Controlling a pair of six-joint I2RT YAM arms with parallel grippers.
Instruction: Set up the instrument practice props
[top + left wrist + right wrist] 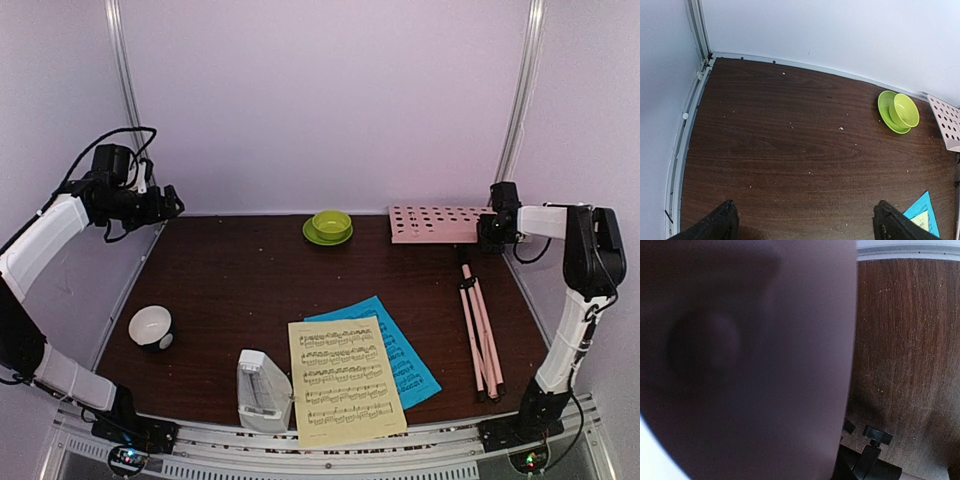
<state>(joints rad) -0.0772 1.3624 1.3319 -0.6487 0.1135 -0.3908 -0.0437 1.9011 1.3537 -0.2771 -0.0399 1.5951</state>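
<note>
The pink music stand's hole-punched panel (438, 222) lies at the back right, and its folded tripod legs (481, 330) lie flat toward the front. My right gripper (490, 231) is at the panel's right end. In the right wrist view the blurred panel (745, 360) fills most of the frame and hides the fingers. The yellow page (345, 381) overlaps the blue page (405, 352) at the front. The metronome (262, 391) stands left of them. My left gripper (170, 204) is raised at the back left, open and empty (805, 230).
A green bowl on a saucer (328, 227) sits at the back centre and also shows in the left wrist view (900, 111). A small white-and-black bowl (152, 327) sits at the left. Black stand knobs (875, 437) show beside the panel.
</note>
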